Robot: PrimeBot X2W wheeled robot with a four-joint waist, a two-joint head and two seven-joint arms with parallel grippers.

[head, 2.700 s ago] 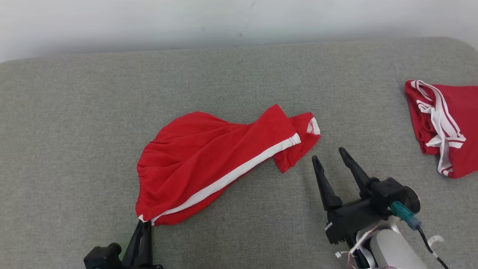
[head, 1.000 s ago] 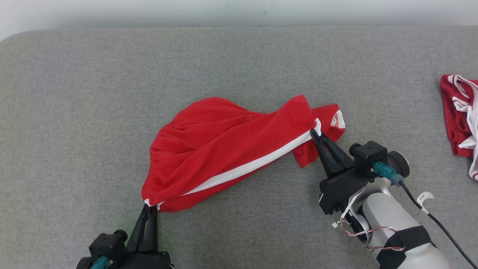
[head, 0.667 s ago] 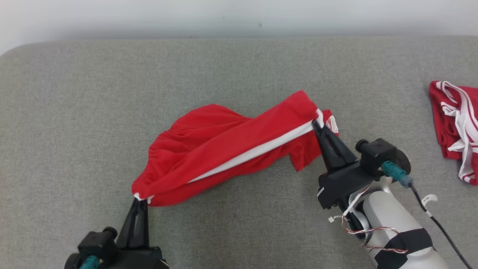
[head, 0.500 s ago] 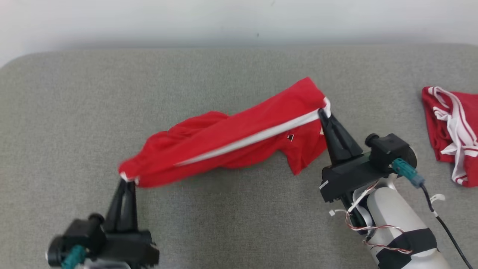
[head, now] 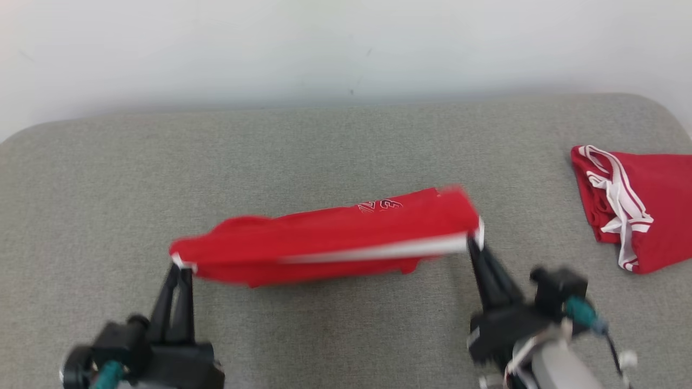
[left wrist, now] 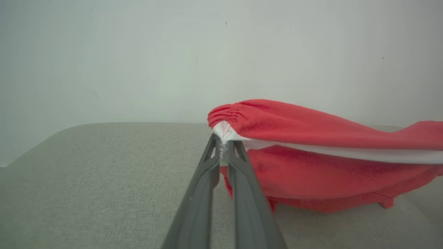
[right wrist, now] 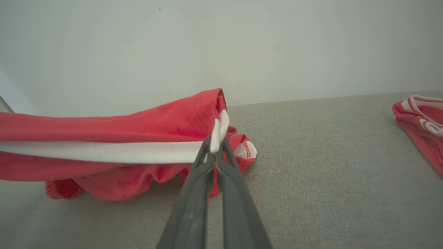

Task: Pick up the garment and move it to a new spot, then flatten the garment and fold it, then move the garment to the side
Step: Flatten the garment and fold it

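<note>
**Task item.** The red garment (head: 324,243) is held up off the grey fabric-covered bench (head: 324,146), stretched left to right between the two grippers in the near middle of the bench. A white stripe (head: 378,251) runs along its near edge from one grip to the other and is pulled almost straight. White lettering shows on the upper face near the right end. The head view is blurred, so it cannot be read. In the wrist views the slack cloth sags below the stripe. Its lowest folds appear to reach the bench surface, though contact cannot be confirmed.

**Left gripper** (head: 180,268). It is at the near left. Its fingers (left wrist: 200,193) are drawn together to a narrow gap and pinch the gathered white end of the stripe at the garment's left corner. The tips point toward the far side.

**Right gripper** (head: 471,243). It is at the near right. Its fingers (right wrist: 193,200) are closed tight on the white hem at the garment's right corner, and a small tab of white cloth stands up above the tips.

**Other items.** A second red garment (head: 649,210) with white trim lies bunched at the right edge of the bench, well apart from the held one and from both grippers. A pale wall (head: 324,48) stands behind the far edge of the bench.
</note>
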